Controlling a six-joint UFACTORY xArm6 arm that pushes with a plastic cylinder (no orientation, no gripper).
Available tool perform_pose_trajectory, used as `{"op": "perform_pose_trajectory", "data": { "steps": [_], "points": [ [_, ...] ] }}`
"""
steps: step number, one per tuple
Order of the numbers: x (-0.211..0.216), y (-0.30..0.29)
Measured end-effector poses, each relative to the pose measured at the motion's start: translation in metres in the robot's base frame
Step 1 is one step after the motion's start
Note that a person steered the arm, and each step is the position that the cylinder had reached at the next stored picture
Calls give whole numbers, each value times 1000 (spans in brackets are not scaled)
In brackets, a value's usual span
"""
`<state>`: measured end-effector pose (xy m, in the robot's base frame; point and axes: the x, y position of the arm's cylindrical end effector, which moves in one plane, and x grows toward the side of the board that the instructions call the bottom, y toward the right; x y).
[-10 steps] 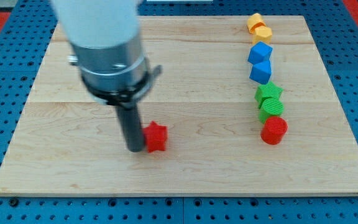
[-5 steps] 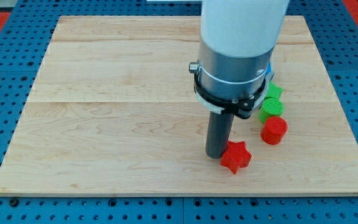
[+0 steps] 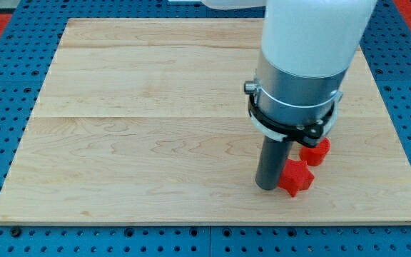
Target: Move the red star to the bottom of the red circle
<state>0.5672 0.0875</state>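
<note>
With my tip (image 3: 266, 187) touching, red star (image 3: 295, 178) flat.

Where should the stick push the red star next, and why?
Probably a little further toward the view's right. My tip sits against the red star's left side, and the star lies below and slightly left of the red circle, so it likely needs a small nudge to sit straight under it.

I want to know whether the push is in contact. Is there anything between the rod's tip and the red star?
Nothing: in the camera view my tip sits right against the left side of the red star, no block between them.
</note>
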Motion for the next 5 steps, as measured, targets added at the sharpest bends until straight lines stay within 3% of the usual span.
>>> {"op": "perform_pose_trajectory", "data": {
  "steps": [5],
  "points": [
    [27, 44]
  ]
}}
